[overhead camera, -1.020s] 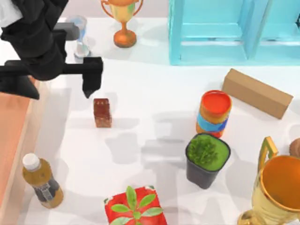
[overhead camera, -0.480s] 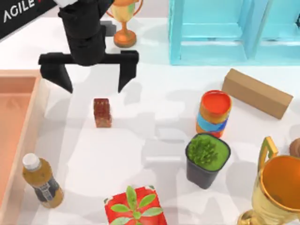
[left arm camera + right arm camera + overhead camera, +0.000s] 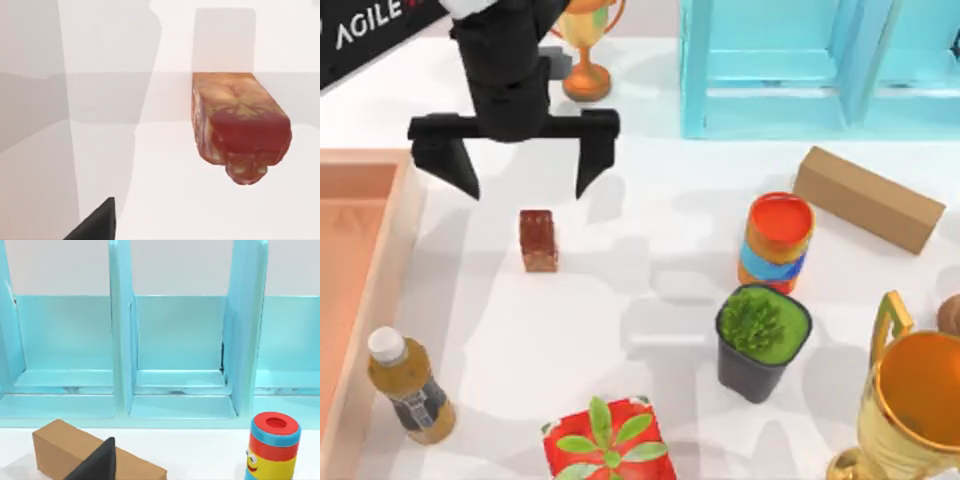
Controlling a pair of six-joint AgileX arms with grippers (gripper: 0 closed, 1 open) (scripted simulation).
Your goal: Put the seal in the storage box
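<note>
1. Two fingers of left pincer (image 3: pixel 525 180) spread wide, released, hanging above the bench (image 3: pixel 650 320) at 12 o'clock of the seal (image 3: pixel 538 240); no contact
2. seal upright on the bench; storage box (image 3: pixel 365 250) at its 9 o'clock, apart
3. right pincer (image 3: pixel 95 465): cannot tell its state

Reddish-brown mottled seal (image 3: pixel 239 127) standing alone on white desk (image 3: pixel 165 195), grey shadows around; dark fingertip (image 3: pixel 95 224) apart from seal.
</note>
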